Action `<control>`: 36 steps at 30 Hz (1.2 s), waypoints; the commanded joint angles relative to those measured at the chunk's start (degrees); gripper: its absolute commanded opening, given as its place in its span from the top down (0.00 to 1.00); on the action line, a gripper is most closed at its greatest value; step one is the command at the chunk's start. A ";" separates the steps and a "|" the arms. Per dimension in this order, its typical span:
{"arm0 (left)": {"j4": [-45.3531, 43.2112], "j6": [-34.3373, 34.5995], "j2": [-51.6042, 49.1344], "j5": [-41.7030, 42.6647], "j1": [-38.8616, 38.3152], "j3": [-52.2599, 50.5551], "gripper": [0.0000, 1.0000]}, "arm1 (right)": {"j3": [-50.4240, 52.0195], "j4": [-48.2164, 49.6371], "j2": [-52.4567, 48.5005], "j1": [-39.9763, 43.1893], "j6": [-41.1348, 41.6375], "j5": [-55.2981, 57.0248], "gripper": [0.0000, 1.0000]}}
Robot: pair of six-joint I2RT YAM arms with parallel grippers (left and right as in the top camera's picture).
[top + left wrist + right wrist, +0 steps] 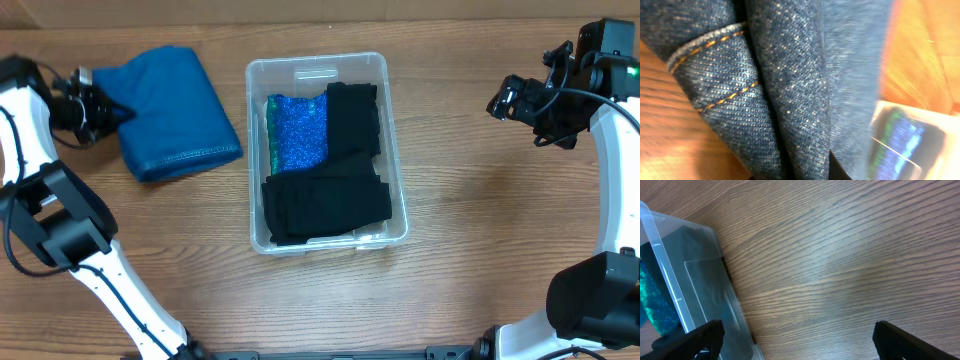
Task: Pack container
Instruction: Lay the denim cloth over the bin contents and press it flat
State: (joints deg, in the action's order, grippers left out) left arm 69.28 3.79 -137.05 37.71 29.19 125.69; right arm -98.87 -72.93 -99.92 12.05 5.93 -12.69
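The clear plastic container (316, 61) stands mid-table. It holds a glittery blue cloth (298, 130) and black folded cloths (325, 205). A folded blue denim cloth (175, 110) is being lifted off the table to its left. My left gripper (105, 108) is at the denim's left edge, shut on it. Denim (790, 75) fills the left wrist view and hides the fingers; the container (905, 140) shows blurred at the lower right. My right gripper (505, 100) is open and empty, raised to the right of the container. In the right wrist view its fingers (797, 340) span bare wood beside the container's wall (705, 295).
The wooden table (480, 220) is bare to the right of and in front of the container. Both arm bases stand at the near corners.
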 commanded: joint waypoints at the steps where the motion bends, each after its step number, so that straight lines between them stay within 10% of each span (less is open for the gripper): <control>1: 0.26 -2.45 20.13 1.49 -5.53 0.96 0.96 | 0.26 -0.04 -0.09 0.04 -0.39 -0.42 0.00; 7: -0.76 6.23 43.32 -8.33 -25.16 0.96 0.96 | 0.26 -0.11 -0.09 0.04 -0.35 -0.42 0.00; 16: -11.91 26.01 45.46 -24.85 -57.77 -7.78 0.96 | 0.26 -0.50 -0.09 0.07 -0.33 -0.44 0.00; 29: -23.76 29.09 45.44 -37.16 -59.36 -37.57 0.88 | 0.26 -0.90 -0.09 0.07 -0.35 -0.39 0.00; 32: -21.68 25.20 45.46 -43.39 -57.05 -37.55 0.72 | 0.26 -0.94 -0.09 0.07 -0.35 -0.42 0.00; 36: -20.17 15.04 45.48 -59.01 -51.76 -36.04 0.00 | 0.26 -0.94 -0.09 0.07 -0.35 -0.39 0.00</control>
State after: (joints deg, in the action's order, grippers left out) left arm 49.34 26.81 -93.73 -10.31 -25.08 88.42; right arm -98.80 -74.11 -99.92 12.05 5.93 -12.69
